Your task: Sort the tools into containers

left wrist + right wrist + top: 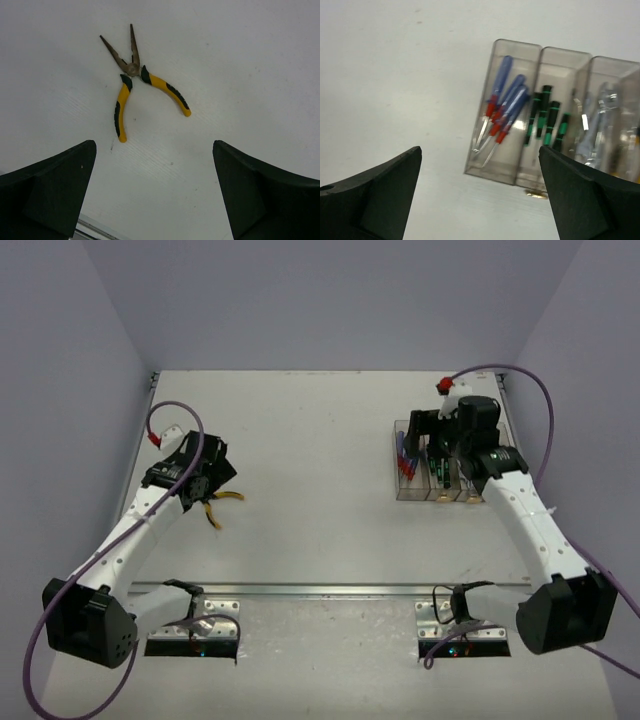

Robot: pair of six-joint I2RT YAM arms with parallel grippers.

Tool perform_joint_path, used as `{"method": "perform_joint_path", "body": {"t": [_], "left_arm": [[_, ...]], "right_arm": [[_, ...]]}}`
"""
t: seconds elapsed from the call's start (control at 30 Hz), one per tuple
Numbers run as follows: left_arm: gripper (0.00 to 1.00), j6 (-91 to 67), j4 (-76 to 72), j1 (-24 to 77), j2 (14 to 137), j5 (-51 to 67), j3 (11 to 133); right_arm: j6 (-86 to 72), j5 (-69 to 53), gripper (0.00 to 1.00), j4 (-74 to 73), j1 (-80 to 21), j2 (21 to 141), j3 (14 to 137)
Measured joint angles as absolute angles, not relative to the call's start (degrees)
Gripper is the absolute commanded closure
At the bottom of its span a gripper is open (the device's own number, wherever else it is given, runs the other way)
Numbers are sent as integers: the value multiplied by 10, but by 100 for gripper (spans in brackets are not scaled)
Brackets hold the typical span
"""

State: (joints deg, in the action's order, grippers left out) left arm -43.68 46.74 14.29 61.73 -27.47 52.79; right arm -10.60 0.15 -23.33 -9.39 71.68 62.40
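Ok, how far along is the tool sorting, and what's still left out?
Nearly done. The blue screwdrivers, green-black screwdrivers and wrenches already lie in separate bins. Nothing is gripped: the left end effector hangs open above the yellow pliers, the only tool seen loose on the table; the right end effector is open over the bins. Left: bin the pliers.

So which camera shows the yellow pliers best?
Left wrist view: the pliers show whole and sharp, handles spread. Top external shows them tiny, partly hidden; right wrist does not show them.
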Motion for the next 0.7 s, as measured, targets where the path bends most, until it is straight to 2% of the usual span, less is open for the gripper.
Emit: {"method": "perform_joint_path", "body": {"t": [0.13,0.27,0.4,0.5,0.57,0.7], "left_arm": [[0,-509,487,84,658,-247,529],[3,-573,504,41,669,-242,522],[8,-601,497,37,672,-242,499],[15,-600,490,37,701,-242,491],[25,-599,481,37,728,-242,484],[34,-594,469,37,760,-238,454]], "right_arm": [[-183,-114,1,-200,-91,635,535],[-219,-213,1,-217,-91,619,535],[-227,-236,1,-225,-91,617,531],[-234,-275,1,-199,-89,604,498],[-245,-317,1,-182,-89,601,479],[-258,-384,1,-164,-89,628,475]]}}
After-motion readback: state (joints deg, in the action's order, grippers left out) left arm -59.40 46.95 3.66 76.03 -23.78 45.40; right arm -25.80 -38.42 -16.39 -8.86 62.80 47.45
